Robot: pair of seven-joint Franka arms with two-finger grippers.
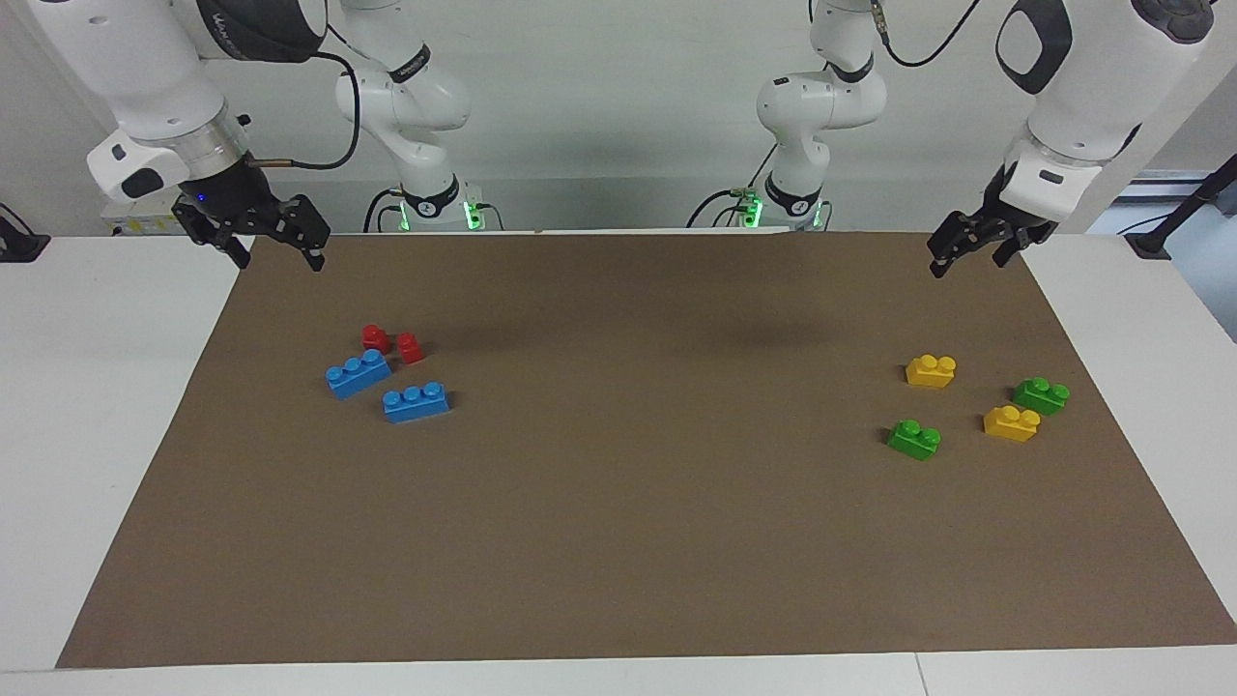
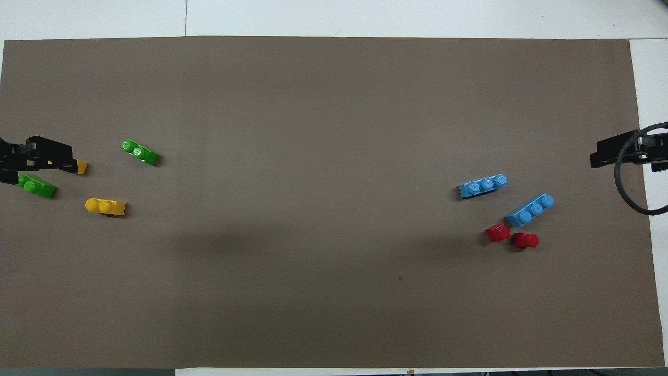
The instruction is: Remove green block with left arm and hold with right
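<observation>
Two green blocks lie on the brown mat (image 1: 618, 503) toward the left arm's end. One green block (image 1: 914, 439) (image 2: 139, 152) is the farther from the robots. The other green block (image 1: 1041, 394) (image 2: 36, 186) lies closer to the mat's end. My left gripper (image 1: 972, 254) (image 2: 39, 156) is open and empty. It hangs over the middle of the mat's end, high above the blocks. My right gripper (image 1: 275, 249) (image 2: 618, 154) is open and empty, raised over the mat at the right arm's end.
Two yellow bricks (image 1: 931, 370) (image 1: 1011, 422) lie among the green blocks; in the overhead view the left gripper covers part of one. Two blue three-stud bricks (image 1: 359, 373) (image 1: 416, 401) and two small red bricks (image 1: 376, 337) (image 1: 411, 347) lie toward the right arm's end.
</observation>
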